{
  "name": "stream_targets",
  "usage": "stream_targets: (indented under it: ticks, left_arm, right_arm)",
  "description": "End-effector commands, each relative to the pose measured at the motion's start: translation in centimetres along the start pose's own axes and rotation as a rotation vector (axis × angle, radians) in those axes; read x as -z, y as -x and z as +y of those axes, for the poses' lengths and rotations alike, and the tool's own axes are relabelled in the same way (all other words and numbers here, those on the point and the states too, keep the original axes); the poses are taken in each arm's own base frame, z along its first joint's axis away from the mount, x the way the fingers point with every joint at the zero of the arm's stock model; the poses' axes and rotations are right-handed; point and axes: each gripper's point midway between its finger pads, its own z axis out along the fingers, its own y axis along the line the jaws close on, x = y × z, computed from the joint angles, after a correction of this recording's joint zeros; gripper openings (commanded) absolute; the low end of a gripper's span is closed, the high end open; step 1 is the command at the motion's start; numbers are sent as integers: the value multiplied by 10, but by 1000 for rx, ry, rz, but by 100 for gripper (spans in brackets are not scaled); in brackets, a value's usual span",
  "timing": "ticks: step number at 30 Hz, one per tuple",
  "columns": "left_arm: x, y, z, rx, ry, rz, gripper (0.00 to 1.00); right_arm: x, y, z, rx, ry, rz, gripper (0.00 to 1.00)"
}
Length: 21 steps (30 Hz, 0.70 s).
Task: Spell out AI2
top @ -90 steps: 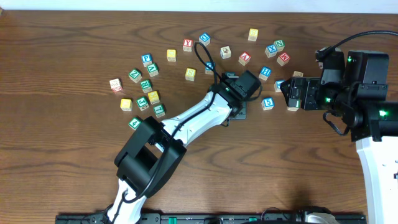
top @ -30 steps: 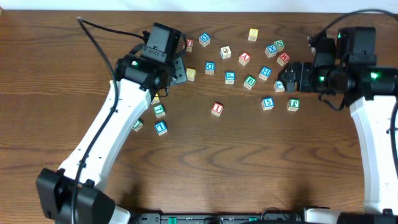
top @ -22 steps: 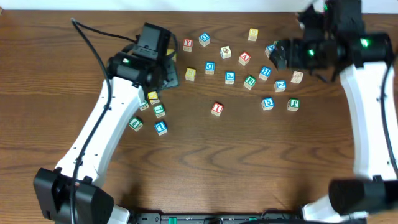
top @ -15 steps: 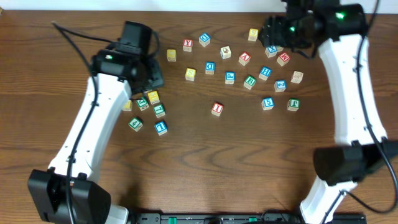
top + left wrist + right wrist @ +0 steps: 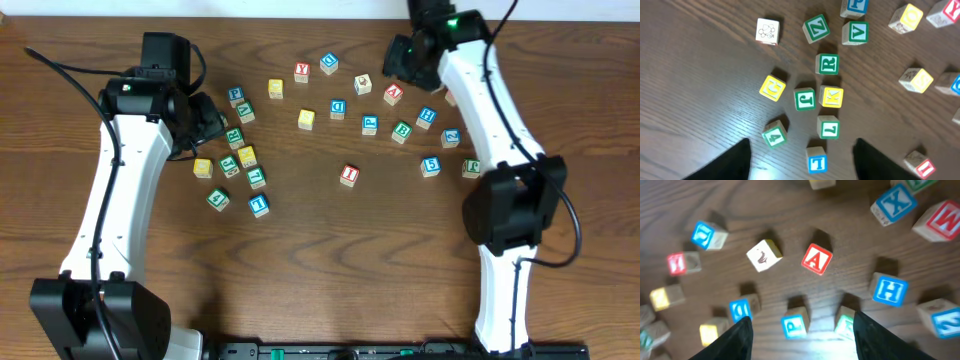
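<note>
The red I cube (image 5: 348,174) lies alone on the table's middle, and shows at the lower right of the left wrist view (image 5: 924,168). The red-framed A cube (image 5: 393,94) sits among the back cluster, sharp in the right wrist view (image 5: 816,259). A blue-framed cube (image 5: 452,137) with a blurred glyph (image 5: 945,319) may be the 2. My right gripper (image 5: 398,60) hovers open (image 5: 802,347) just in front of the A, holding nothing. My left gripper (image 5: 205,118) is open (image 5: 800,170) above the left cluster, its fingers either side of a blue T cube (image 5: 816,161) on the table below.
Several letter cubes lie in two groups: green and yellow ones such as R (image 5: 827,63) and K (image 5: 831,97) at left, blue H (image 5: 888,291), X (image 5: 895,203) and red W (image 5: 940,222) at right. The red Y cube (image 5: 301,72) is at the back.
The left arm has swung away to the left, leaving the I cube in the middle, and its jaws widened. The right arm has swept to the back over the A, its jaws narrowing.
</note>
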Motion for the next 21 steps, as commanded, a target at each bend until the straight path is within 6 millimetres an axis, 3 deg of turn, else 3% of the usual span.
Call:
stream_targets:
  ticks: [1, 7, 13, 21]
  left_arm:
    - [2, 2, 1, -9, 11, -8, 68]
    - [1, 2, 2, -10, 12, -7, 74]
    - [2, 6, 9, -20, 53, -29, 76]
    - [2, 9, 14, -20, 82, -44, 81]
  right_arm:
    - [-20, 3, -2, -92, -38, -18, 57]
    - [-57, -3, -7, -106, -63, 6, 49]
    - [-88, -10, -14, -105, -88, 25, 48]
    - [-99, 2, -12, -87, -78, -28, 47]
